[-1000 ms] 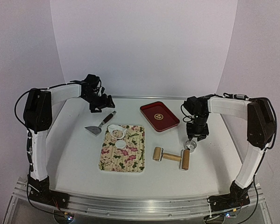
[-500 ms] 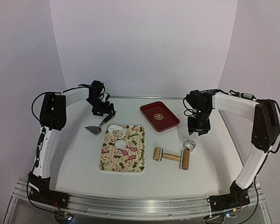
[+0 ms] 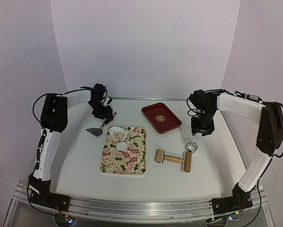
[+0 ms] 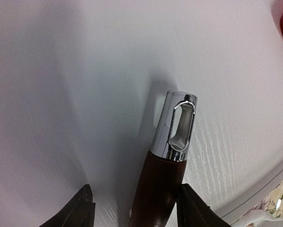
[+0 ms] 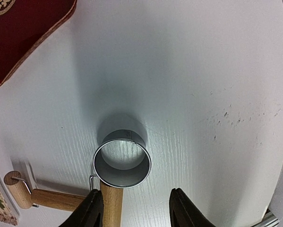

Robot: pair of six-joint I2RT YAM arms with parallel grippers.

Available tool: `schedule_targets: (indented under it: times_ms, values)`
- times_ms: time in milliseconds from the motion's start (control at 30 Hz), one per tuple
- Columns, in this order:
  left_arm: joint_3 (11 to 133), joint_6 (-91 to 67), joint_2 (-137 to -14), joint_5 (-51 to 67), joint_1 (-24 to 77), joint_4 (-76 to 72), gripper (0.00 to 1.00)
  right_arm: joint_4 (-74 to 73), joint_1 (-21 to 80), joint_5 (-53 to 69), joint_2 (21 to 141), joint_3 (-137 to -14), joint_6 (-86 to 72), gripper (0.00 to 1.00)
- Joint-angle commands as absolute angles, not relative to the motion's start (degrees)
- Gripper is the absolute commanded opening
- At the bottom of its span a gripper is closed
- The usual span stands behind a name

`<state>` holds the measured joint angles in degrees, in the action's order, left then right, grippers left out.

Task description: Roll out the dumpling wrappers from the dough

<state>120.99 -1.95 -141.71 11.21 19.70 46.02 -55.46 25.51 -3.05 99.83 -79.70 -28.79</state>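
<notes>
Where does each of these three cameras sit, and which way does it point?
Top external: fixed above and behind the arms, looking forward and down at the table; both arms show, with left gripper and right gripper.
Left wrist: on the left arm, looking down at the scraper handle; its fingers show at the bottom.
Right wrist: on the right arm, looking down at the metal ring; its fingers show at the bottom.
Shared: top and right wrist both show the ring, the rolling pin and the red tray.
</notes>
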Motion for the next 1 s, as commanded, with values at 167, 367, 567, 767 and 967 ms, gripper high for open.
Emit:
schedule_targets:
  times_ms: [167, 367, 567, 767, 967]
  values:
    - [114.2, 1.9, -139.0, 5.3, 22.5, 49.1, 0.20, -56.8, 25.2, -4.7, 99.1, -82.2, -27.5, 0.50]
    - [109.6, 2.4, -131.9, 2.8, 22.9, 43.8, 0.00, -57.2, 25.2, -2.5, 99.2, -86.2, -25.4, 0.50]
    - [106.0, 3.1, -121.4, 2.1, 24.4, 39.3, 0.00, -58.1, 25.1, 8.8, 99.8, -95.6, -21.1, 0.53]
    - [102.0, 3.6, -110.8, 8.5, 31.2, 39.7, 0.00, -58.3, 25.2, 30.9, 102.0, -101.8, -19.4, 0.62]
    - [95.5, -1.0, -103.8, 15.6, 44.4, 38.4, 0.00, -58.3, 25.2, 46.5, 102.6, -103.1, -23.6, 0.64]
